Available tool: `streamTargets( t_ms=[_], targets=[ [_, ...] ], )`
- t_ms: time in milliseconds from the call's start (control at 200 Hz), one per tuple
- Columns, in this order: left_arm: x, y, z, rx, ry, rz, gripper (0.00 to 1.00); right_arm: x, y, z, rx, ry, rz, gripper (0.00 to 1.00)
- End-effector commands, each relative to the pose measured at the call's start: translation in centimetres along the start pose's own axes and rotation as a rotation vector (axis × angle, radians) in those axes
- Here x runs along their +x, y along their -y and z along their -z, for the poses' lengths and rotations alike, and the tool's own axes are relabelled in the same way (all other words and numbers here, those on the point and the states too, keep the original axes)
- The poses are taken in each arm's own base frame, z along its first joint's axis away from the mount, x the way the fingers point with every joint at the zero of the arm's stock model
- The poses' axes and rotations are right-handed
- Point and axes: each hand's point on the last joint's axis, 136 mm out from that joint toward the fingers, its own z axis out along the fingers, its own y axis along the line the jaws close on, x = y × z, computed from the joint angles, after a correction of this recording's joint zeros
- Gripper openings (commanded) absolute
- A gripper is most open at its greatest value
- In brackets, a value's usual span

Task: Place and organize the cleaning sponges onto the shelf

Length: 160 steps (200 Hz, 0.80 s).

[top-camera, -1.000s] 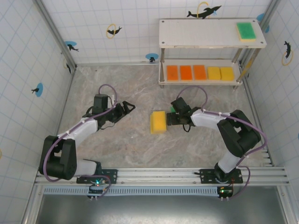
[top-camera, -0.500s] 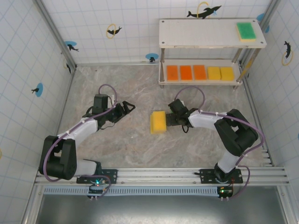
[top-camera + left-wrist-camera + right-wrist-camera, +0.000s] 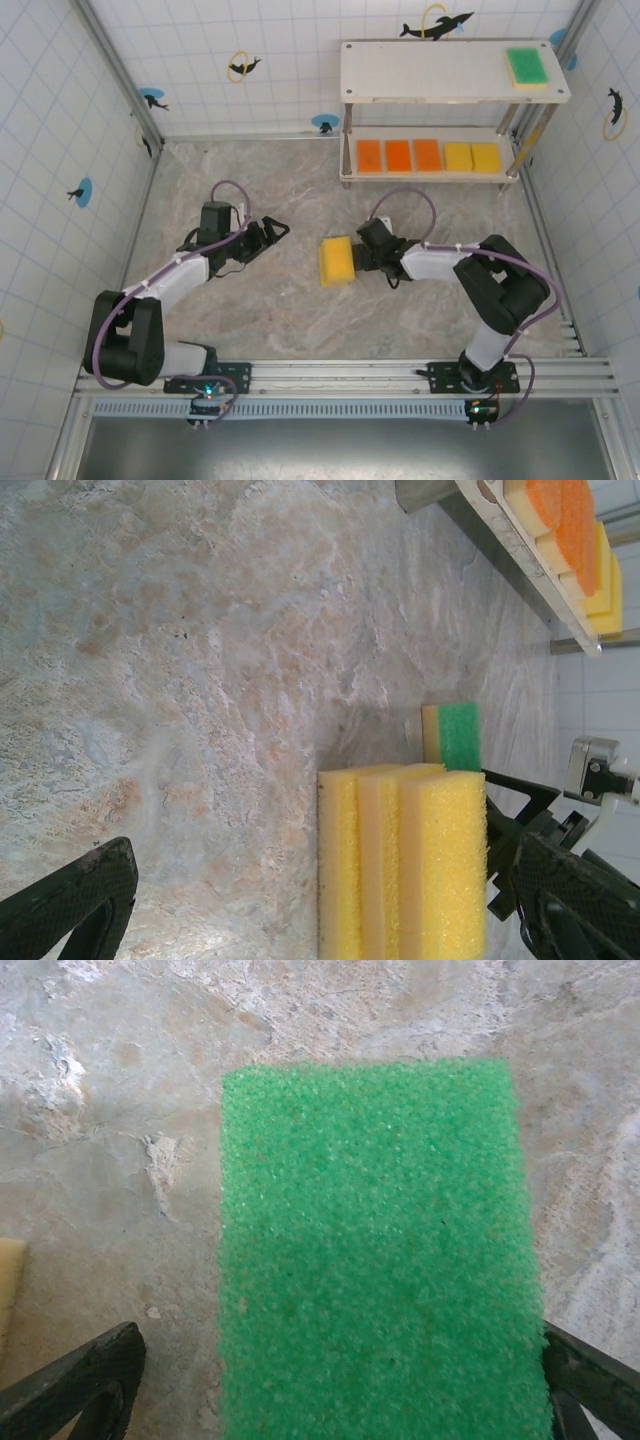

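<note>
Table (image 3: 280, 320) is a beige-grey marble-pattern top, boxed in by white gridded tile walls (image 3: 50, 150) with dolphin stickers (image 3: 437, 25). A slotted metal rail (image 3: 350, 375) runs along the near edge and carries both arm bases.

The shelf (image 3: 430, 70) sits far right against the back wall. Top board has one green sponge (image 3: 525, 66) at its right end. Lower board holds a row of three orange sponges (image 3: 398, 155), then two yellow sponges (image 3: 472, 157).

Mid-table there are three yellow blocks (image 3: 400, 870) lying flat, stacked one on top of another. Just behind them, on the right arm's side, a green-faced sponge (image 3: 380, 1250) lies flat on the marble.

The right gripper (image 3: 362, 250) is low over that green-faced sponge with fingers spread wide on either side of it. There is a gap on one side; contact on the other can't be told. Nothing gripped.

The left gripper (image 3: 272, 232) is left of the yellow blocks and well apart from them, fingers (image 3: 70, 905) wide open and empty.
</note>
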Motion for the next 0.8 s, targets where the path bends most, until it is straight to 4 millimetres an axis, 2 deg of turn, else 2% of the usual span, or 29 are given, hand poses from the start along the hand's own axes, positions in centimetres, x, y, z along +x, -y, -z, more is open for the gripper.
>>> streamTargets(
  t_ms=[0, 260, 466, 601, 796],
  targets=[
    [0.4, -0.4, -0.3, -0.009, -0.015, 0.001, 0.98, 7.1, 2.7, -0.4, 0.071, -0.186, 0.037, 0.97],
    [0.3, -0.6, -0.8, -0.006, -0.021, 0.006, 0.98, 8.9, 3.2, 0.0, 0.052, -0.176, 0.011, 0.95],
    [0.5, -0.7, -0.8, -0.005, -0.024, 0.008, 0.98, 9.2, 2.8, -0.4, 0.046, -0.178, 0.024, 0.82],
    [0.6, -0.8, -0.7, -0.011, -0.023, 0.005, 0.97, 8.8, 2.6, -0.4, 0.037, -0.165, 0.018, 0.69],
    [0.6, -0.9, -0.9, -0.011, -0.026, 0.005, 0.98, 7.0, 2.1, 0.6, 0.009, -0.109, -0.001, 0.63]
  ],
)
